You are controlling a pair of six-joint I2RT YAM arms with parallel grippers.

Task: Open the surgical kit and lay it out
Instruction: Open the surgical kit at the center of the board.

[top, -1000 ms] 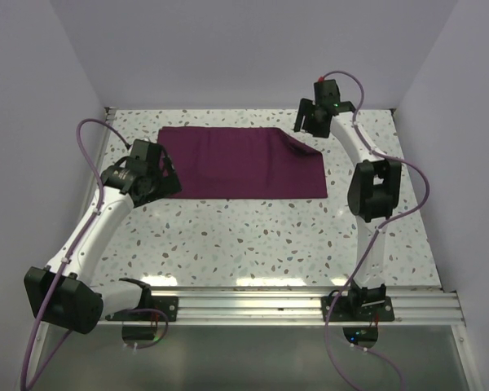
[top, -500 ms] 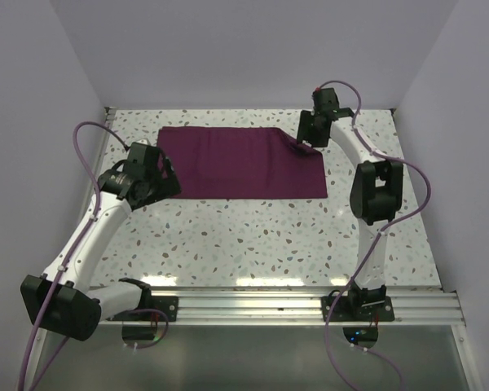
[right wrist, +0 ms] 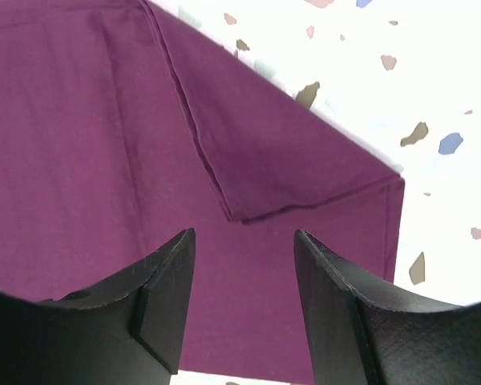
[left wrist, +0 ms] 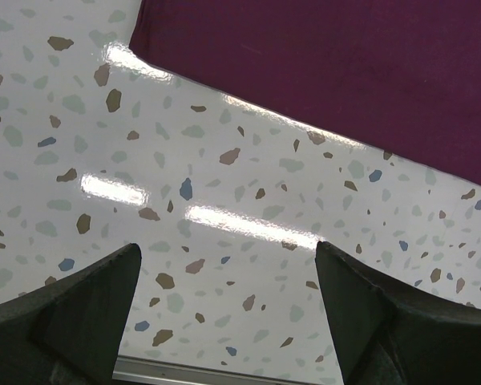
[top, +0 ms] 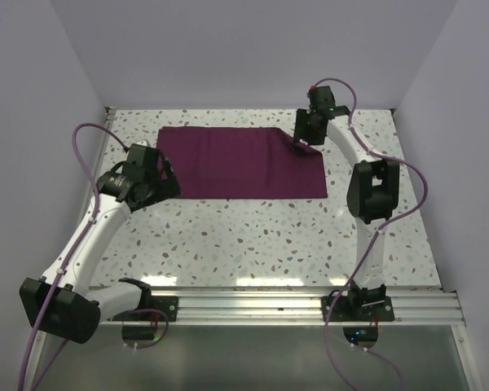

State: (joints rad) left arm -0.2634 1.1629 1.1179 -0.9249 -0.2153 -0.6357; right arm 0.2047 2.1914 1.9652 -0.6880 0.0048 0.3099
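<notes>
Over the speckled table point(left wrist: 224, 120), left hand point(left wrist: 228, 249) gapes beside the cloth wrap point(top: 236, 163), right hand point(right wrist: 244, 237) gapes above its folded corner point(right wrist: 305, 172).

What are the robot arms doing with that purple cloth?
They look set to open a folded cloth lying flat on the table. The right gripper hovers above the cloth's far right corner, jaws open over a folded-over flap, not pinching it. The left gripper hovers open over bare table by the cloth's near left corner, holding nothing.
</notes>
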